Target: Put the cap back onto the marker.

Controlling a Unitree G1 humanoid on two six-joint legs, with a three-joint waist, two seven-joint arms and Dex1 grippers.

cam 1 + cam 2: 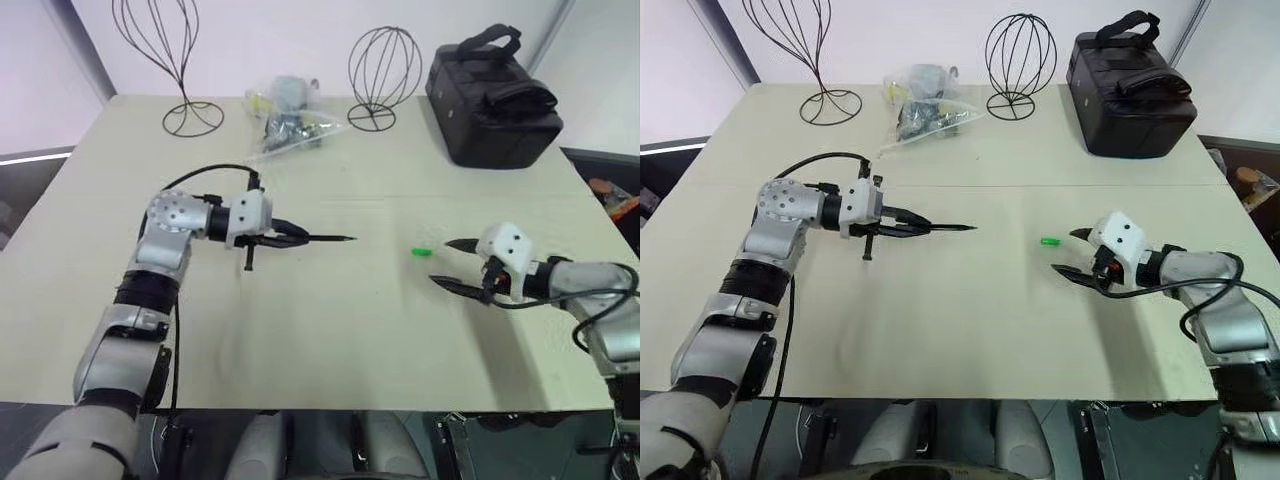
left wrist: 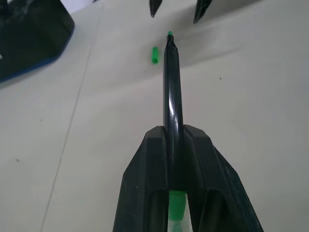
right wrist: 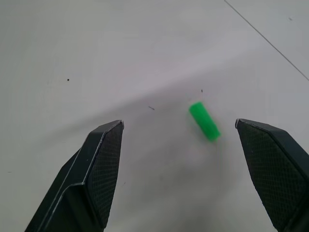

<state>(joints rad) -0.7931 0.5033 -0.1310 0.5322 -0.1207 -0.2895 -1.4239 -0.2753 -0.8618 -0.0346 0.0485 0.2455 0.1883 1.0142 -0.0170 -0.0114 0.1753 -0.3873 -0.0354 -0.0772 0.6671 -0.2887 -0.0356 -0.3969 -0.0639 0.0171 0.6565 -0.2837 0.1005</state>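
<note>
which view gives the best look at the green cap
The right wrist view: the cap lies large and unblocked on the table, between the open right claw fingers. The left wrist view shows it small, beyond the marker tip. Both eye views show only a tiny green speck ahead of the right claw.

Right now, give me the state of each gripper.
Left gripper: shut on the marker.
Right gripper: open, holding nothing, the cap lying on the table ahead of its fingers.

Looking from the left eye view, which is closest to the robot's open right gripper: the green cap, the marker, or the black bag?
From the right gripper:
1. Cap, lying on the table just beyond its fingertips.
2. Marker, across the table, held in the left gripper.
3. Black bag, at the far edge.
</note>
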